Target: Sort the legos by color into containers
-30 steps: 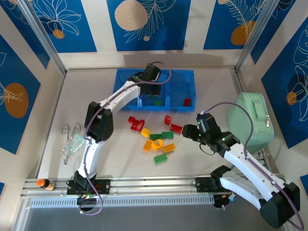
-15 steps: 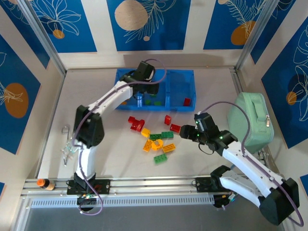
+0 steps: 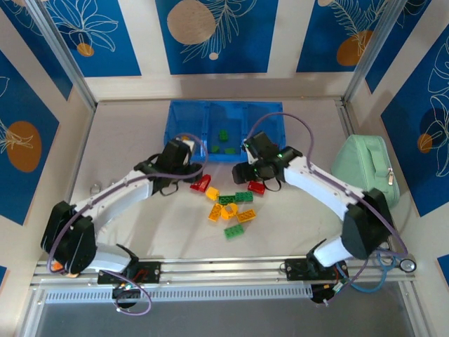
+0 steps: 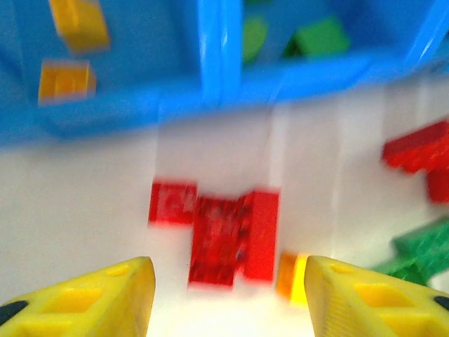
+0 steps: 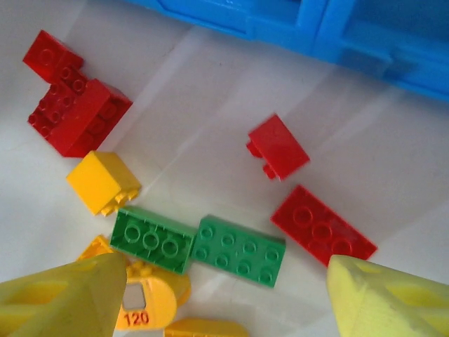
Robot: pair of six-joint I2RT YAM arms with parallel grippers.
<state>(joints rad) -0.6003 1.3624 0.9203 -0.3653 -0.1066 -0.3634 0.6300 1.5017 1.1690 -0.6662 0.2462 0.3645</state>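
The legos lie loose on the table in front of the blue bin (image 3: 184, 119): a red cluster (image 3: 202, 184), green bricks (image 3: 243, 196) and yellow ones (image 3: 245, 216). Green bricks (image 3: 223, 135) sit in the middle compartment, and yellow ones (image 4: 70, 49) in the left one. My left gripper (image 3: 191, 174) hangs open over the red cluster (image 4: 224, 235), nothing between its fingers (image 4: 105, 295). My right gripper (image 3: 245, 175) is open above two green bricks (image 5: 238, 249), with a red plate (image 5: 323, 225) and a small red brick (image 5: 277, 146) just beyond.
A mint-green zippered pouch (image 3: 365, 172) lies at the right edge of the table. A yellow piece marked 120 (image 5: 137, 302) sits by my right gripper's left finger. The metal rail (image 3: 224, 270) runs along the near edge, and frame posts stand at the back corners.
My left arm has pulled back from the bin down to the red cluster. My right arm has swung forward over the pile. Both sets of jaws have widened.
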